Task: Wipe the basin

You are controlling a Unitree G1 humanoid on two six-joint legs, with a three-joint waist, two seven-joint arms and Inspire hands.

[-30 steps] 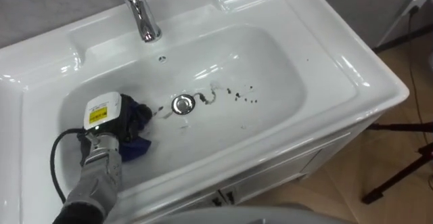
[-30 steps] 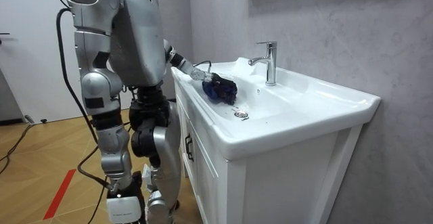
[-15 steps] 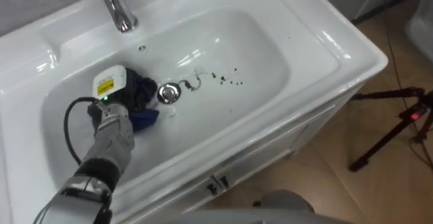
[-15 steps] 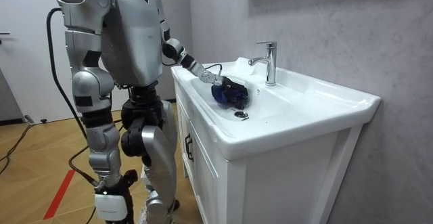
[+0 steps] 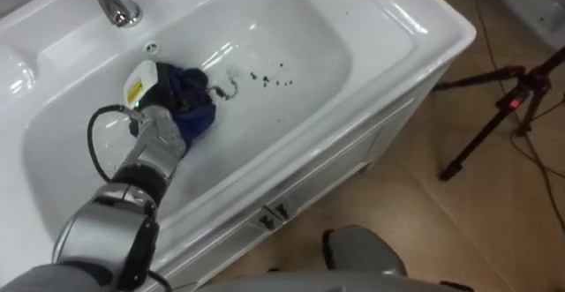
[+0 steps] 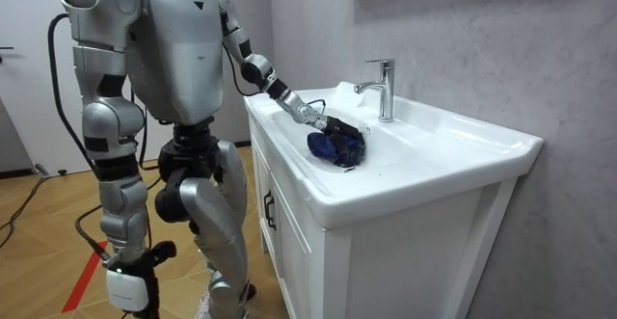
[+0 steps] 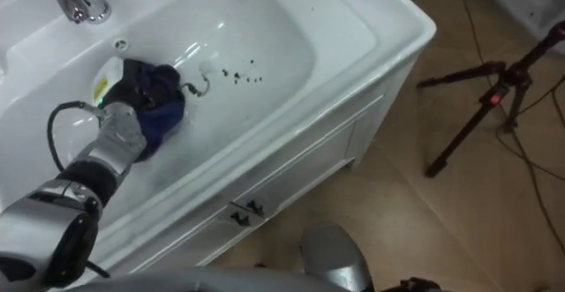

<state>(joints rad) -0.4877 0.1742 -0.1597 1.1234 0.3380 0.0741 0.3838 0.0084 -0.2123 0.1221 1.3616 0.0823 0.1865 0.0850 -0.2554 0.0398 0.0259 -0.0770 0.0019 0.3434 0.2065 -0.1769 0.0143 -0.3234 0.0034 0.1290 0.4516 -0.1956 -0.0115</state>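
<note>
White basin [image 5: 26, 54], tap [image 5: 115, 5] at upper left. The robot's left hand [image 5: 148, 98] rests on a dark blue cloth [image 5: 192, 111] mid-bowl; whether it grips or merely presses, I cannot tell. Dark specks [image 5: 269, 80] lie just right of the cloth. Bunched up, the cloth could smear them or slip free.

A crumpled dark blue cloth [image 5: 196, 116] lies in the white basin [image 5: 309, 36].
</note>
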